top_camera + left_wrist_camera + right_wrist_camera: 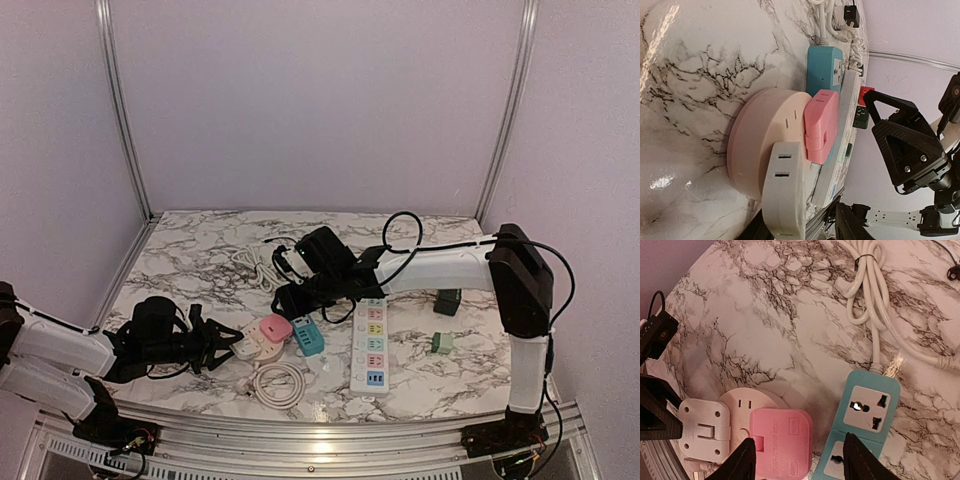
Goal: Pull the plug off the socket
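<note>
Here, lower centre: right gripper (pixel 799 441) agape over edge of pink plug (pixel 781 440), risking a lopsided bite and a lifted round socket (pixel 742 402); left gripper (pixel 228 347) partly open, whether closing indiscernible.

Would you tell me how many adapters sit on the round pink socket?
2: a white adapter on the edge farthest from the teal strip, a pink adapter nearest it.

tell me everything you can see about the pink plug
The pink plug is a squarish, rounded-corner block of smooth plastic with faint embossed lettering on its face. It sits plugged into the round pale pink socket, beside a white plug, with the teal power strip close on its other side. The open right end effector straddles it, not yet clamping.
</note>
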### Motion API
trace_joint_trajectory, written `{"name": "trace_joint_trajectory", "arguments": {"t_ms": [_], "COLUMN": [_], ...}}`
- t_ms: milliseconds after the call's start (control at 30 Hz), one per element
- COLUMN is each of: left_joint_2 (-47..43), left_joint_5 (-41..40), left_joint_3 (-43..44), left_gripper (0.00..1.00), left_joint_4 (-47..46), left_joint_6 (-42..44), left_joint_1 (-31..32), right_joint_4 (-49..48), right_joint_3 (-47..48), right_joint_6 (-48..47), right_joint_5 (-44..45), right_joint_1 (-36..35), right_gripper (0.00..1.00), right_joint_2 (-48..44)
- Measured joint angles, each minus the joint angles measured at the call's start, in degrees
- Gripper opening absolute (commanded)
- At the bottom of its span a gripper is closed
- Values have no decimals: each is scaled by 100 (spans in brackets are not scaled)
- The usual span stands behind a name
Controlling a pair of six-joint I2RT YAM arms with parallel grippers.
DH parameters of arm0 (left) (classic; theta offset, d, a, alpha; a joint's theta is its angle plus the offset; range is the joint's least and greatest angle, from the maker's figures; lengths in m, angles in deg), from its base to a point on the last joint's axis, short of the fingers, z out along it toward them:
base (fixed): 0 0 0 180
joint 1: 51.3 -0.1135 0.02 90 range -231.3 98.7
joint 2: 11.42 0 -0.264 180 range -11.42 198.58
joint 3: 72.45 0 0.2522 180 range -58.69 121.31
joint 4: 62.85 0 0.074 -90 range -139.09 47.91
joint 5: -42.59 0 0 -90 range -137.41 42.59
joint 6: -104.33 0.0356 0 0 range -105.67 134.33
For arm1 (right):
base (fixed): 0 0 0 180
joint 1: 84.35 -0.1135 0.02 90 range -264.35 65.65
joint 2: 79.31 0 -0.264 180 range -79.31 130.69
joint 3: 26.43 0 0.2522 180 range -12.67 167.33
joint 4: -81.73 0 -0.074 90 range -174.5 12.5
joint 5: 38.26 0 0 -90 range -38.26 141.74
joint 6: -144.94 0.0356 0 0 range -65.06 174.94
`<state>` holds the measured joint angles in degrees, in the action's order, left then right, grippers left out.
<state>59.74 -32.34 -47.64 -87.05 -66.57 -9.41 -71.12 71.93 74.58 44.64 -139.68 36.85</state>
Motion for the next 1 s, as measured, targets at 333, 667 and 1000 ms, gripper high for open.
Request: {"name": "trace_joint_trajectory", "arguments": {"t_ms": [333,667,1000], "left_joint_2": [284,651,754], "left_joint_5": [98,173,444], "left_joint_3": [483,1410,1803], "left_gripper": [31,11,6], "left_joint_4": [581,1805,2459], "left_joint_6": [282,911,1342], "left_joint_1": [0,-13,-214], "right_joint_4": [85,186,240], "right_joint_3": [0,20,151], "right_joint_6": [-107,-337,-450], "right_joint_5": [72,74,15], "right_joint_1": [-81,-297,-382], "right_gripper": [45,35,19], "right_joint_2": [2,210,334]}}
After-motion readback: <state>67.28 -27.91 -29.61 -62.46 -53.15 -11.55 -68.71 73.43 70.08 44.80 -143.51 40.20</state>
